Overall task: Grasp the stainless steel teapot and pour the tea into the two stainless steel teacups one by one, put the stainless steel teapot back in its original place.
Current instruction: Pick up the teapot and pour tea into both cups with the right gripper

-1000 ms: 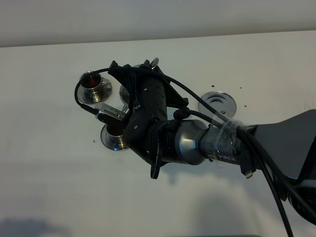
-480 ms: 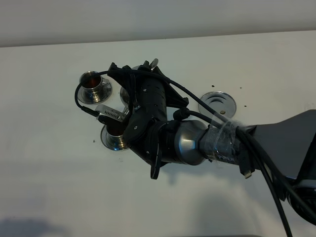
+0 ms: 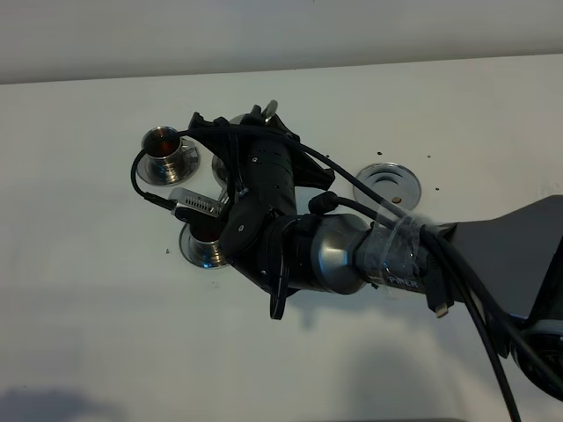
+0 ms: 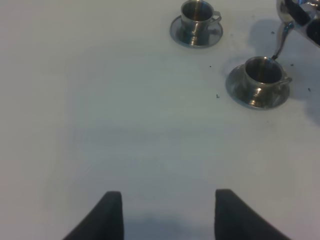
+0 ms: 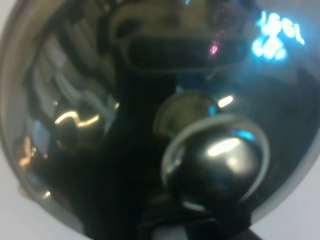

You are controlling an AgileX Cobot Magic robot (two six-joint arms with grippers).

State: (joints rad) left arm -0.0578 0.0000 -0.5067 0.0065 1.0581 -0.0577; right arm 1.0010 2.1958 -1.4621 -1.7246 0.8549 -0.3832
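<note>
Movement is tiny over the last second: the right gripper (image 3: 255, 119) creeps a touch toward the far side of the table (image 3: 88, 308), clenched on the stainless steel teapot (image 4: 300, 12), whose spout (image 4: 280, 42) hangs at the rim of the near teacup (image 4: 262, 75). Reddish tea already shows in the far teacup (image 3: 164, 145), so this looks like the second pour. The right arm reaches across the middle, wrist rolled over. The steel disc (image 3: 387, 183) waits beside the arm. The left gripper (image 4: 167, 215) hovers high, fingers spread, holding nothing.

- Exterior high view: bright, even light; soft shadow on the desk (image 3: 88, 308) at 7 o'clock.
- Left wrist view: dimmer, bluish.
- Right wrist view: stainless steel teapot (image 5: 75, 100) blurred; cyan glare at 1 o'clock.
</note>
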